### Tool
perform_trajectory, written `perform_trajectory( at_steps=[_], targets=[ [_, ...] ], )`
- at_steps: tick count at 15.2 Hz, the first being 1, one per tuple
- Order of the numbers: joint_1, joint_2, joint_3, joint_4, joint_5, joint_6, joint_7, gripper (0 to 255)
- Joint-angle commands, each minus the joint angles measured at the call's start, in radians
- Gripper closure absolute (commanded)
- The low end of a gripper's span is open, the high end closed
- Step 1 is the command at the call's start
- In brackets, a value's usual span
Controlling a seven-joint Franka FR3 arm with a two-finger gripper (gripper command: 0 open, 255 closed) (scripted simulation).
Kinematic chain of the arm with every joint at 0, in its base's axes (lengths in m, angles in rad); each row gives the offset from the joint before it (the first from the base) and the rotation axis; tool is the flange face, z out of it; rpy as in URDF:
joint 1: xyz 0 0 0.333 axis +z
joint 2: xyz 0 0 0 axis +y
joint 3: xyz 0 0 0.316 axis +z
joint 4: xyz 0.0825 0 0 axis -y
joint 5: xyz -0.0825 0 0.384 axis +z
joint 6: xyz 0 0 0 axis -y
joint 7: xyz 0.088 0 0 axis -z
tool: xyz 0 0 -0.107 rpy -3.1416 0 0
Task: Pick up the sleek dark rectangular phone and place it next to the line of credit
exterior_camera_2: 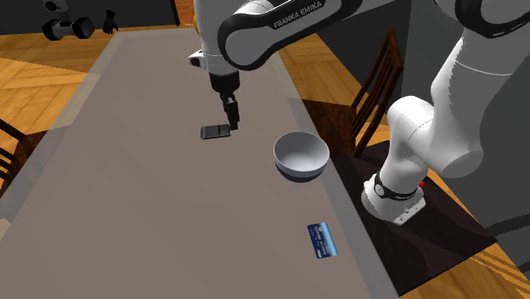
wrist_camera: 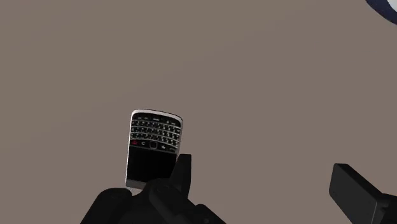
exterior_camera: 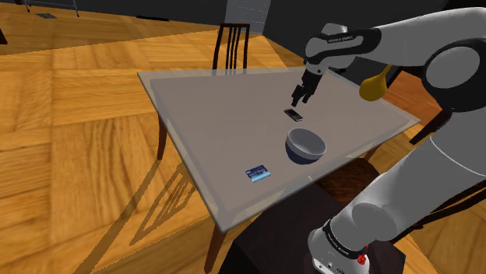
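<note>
in the shoulder view the blue card (exterior_camera: 258, 173) lies at the left on the desk (exterior_camera: 202, 109), the dark phone (exterior_camera: 294, 114) flat in the middle, the bowl (exterior_camera: 305, 145) just right. the jaws hang wide open above the phone but off-centre: one finger (wrist_camera: 181, 175) may land on it and push it away.

Pale bowl (exterior_camera: 304, 145) on a grey table (exterior_camera: 202, 117) (dark wooden chair (exterior_camera: 234, 28) behind it), parquet floor (exterior_camera: 70, 156) around.

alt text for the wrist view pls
A dark keypad phone lies flat on a grey-brown table, next to one fingertip of the open black gripper, outside the gap between its two fingers. A sliver of a bowl shows farther off across the table.
</note>
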Motion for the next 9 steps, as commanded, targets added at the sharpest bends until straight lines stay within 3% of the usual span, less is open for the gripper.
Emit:
perform_trajectory(
  at_steps=[1, 9],
  targets=[
    [-0.014, 0.081, -0.021, 0.042, 0.042, 0.024, -0.057, 0],
    [-0.129, 0.418, -0.032, 0.315, 0.22, 0.012, -0.253, 0]
  ],
)
